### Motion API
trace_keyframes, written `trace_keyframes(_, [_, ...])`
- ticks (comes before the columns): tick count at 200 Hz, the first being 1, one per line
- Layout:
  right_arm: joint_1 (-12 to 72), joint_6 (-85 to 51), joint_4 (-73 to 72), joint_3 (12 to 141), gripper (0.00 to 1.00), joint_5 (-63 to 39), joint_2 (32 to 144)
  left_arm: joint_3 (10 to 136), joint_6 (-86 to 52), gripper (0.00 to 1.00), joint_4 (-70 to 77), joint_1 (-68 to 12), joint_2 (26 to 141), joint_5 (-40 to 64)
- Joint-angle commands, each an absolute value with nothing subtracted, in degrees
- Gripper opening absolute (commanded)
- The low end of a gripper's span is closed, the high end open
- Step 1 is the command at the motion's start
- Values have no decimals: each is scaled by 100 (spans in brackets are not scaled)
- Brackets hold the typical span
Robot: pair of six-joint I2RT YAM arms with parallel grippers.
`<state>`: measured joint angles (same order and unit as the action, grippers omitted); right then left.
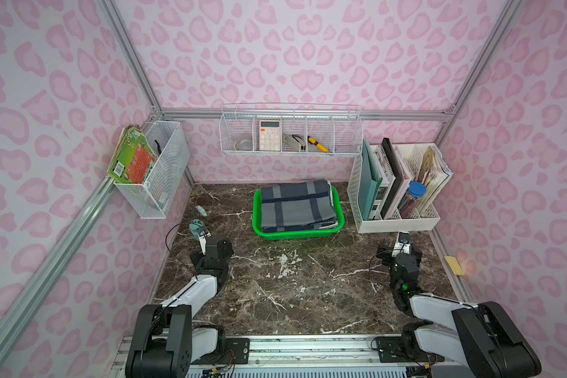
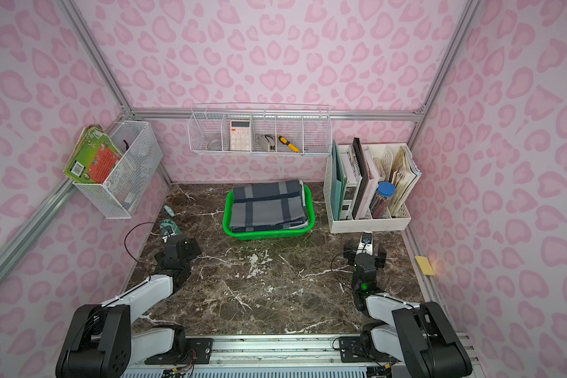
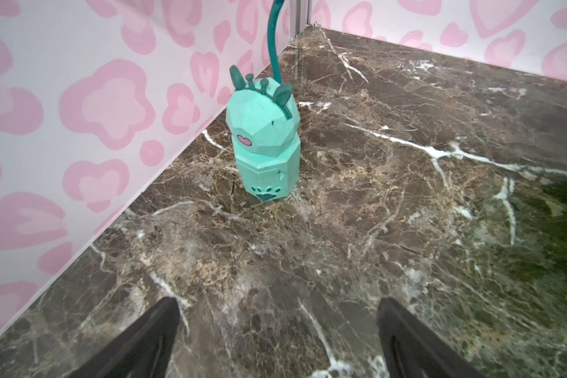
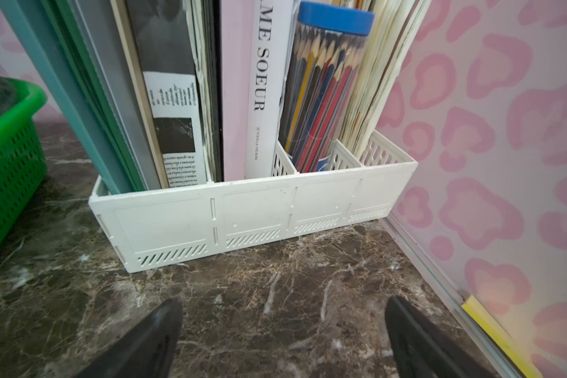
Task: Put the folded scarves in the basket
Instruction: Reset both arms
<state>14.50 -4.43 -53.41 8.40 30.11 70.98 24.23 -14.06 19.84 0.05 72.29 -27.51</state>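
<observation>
The folded scarf (image 1: 297, 204), grey with dark blue plaid stripes, lies flat inside the bright green basket (image 1: 298, 234) at the back middle of the marble table, as both top views show (image 2: 267, 206). Both grippers are away from it and low over the table. My left gripper (image 3: 277, 304) is open at the left side, pointing at the left wall, with only bare marble between its fingers. My right gripper (image 4: 283, 304) stands open at the right (image 1: 401, 248), facing the file organizer, and holds nothing. A corner of the basket (image 4: 7, 157) shows in the right wrist view.
A teal animal-shaped toy (image 3: 264, 140) stands by the left wall ahead of the left gripper. The white file organizer (image 4: 243, 216) with books and a pencil tube sits at back right. White wire baskets (image 1: 290, 131) (image 1: 157, 170) hang on the walls. A yellow pad (image 1: 454, 265) lies on the right rail.
</observation>
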Motion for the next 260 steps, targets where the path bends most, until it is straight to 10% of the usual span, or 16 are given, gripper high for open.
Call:
trace_keyframes(1, [1433,-449,-5880,1005,99,3088,7327,2493,-1150,99,2589,44,7422,-2353])
trace_keyframes(86, [953,-98,-6418,1368,99,1818,8060,2258,-523,99,5183,222,8836,-1824])
trace_keyframes(182, [400,-36,-8899,744,99,1358,9119,2358,-632,99,4965,334,8972,-1661])
trace_keyframes(260, [165,-308,-7959,1073,99,1100,8956,2362,-634,99,4942,334,8964,-1661])
